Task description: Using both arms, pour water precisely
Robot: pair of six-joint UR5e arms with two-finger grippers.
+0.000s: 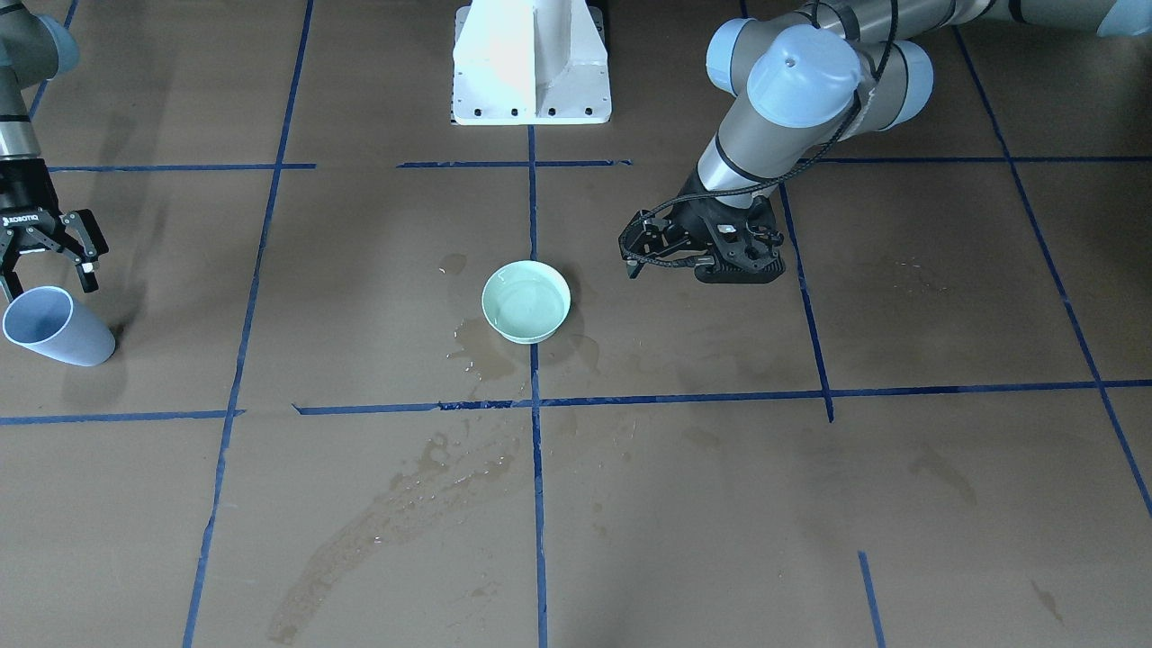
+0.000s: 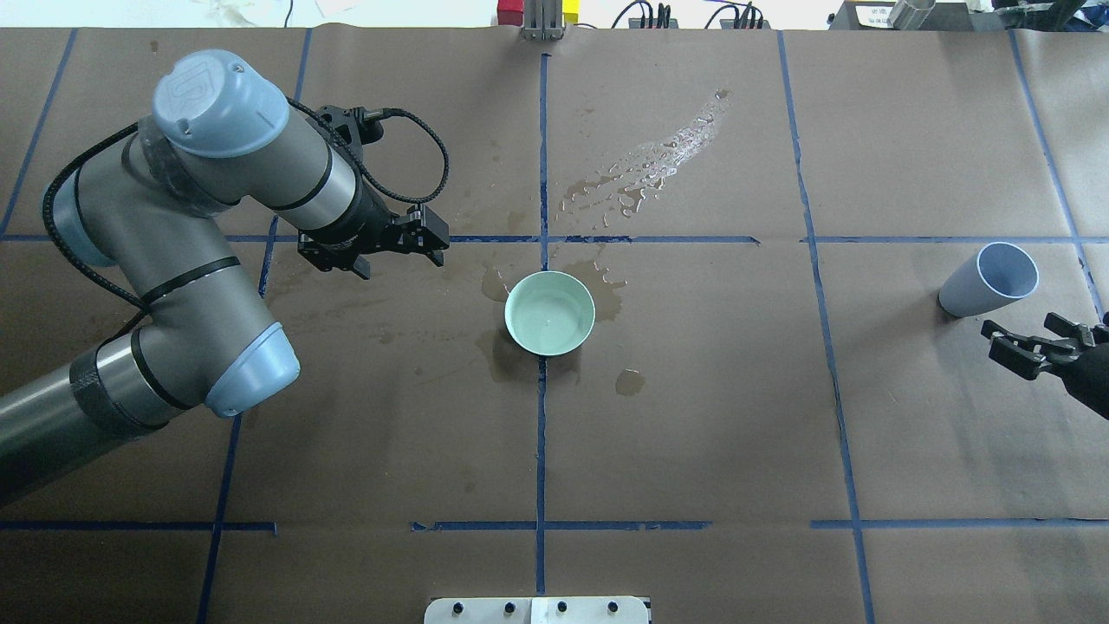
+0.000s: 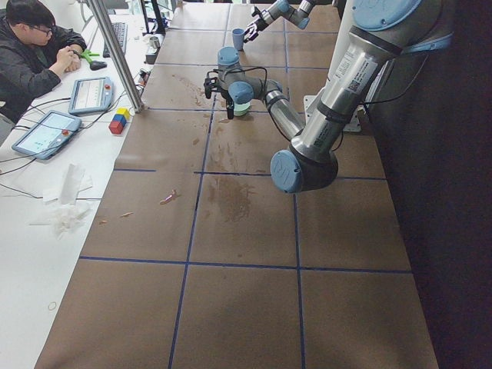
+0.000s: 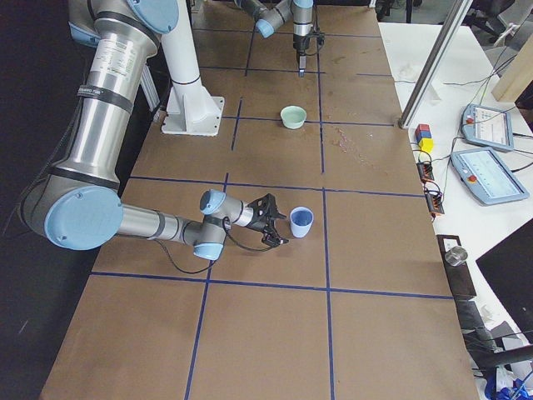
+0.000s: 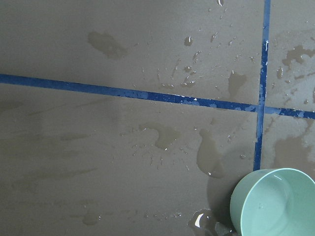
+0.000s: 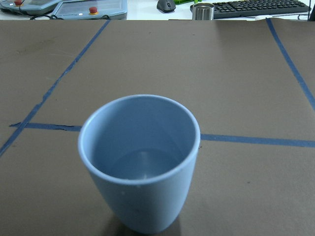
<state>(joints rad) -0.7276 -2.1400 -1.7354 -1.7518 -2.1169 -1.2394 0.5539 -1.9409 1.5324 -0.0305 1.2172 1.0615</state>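
Note:
A pale blue cup stands upright at the table's right end. A little clear water lies in its bottom. My right gripper is open just short of the cup, level with it, touching nothing. A mint-green bowl sits at the table's middle on a blue tape line. My left gripper hangs pointing down to the left of the bowl, apart from it. It looks open and holds nothing.
Wet puddles ring the bowl, and a long splash streak runs beyond it. The white pedestal stands at the robot's side. A person sits at a side desk with tablets and coloured blocks.

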